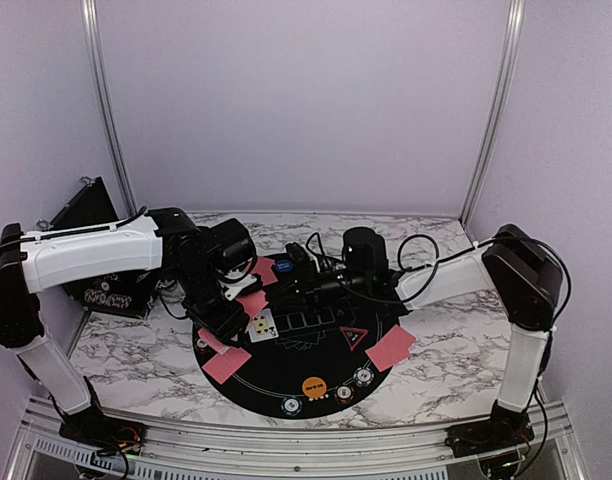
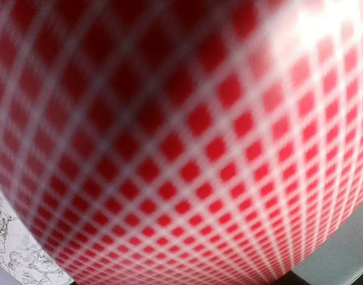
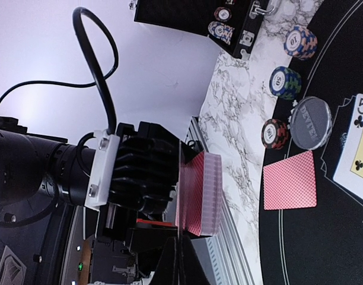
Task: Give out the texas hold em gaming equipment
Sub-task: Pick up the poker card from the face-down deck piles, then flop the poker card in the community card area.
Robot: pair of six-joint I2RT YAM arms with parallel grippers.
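**Red-backed deck (image 2: 181, 142) gripped by the left arm, close against its wrist camera**

Left gripper (image 3: 182, 190) clamps the red-backed deck above the table, its jaws partway apart around the stack. The right gripper (image 1: 286, 272) is closed tight just beside the deck; whether it pinches a card I cannot tell. On the black mat (image 3: 324, 243) lie a face-down card (image 3: 290, 181), the clear dealer disc (image 3: 310, 123) just beside a red-striped chip stack (image 3: 275, 133), and a face-up five of clubs (image 3: 358, 142). A blue-striped chip stack (image 3: 285, 82) stands at the mat's edge by the marble table (image 3: 229, 136). The red triangle marker (image 1: 354, 337) and orange disc (image 1: 314, 386) sit on the mat's near half.
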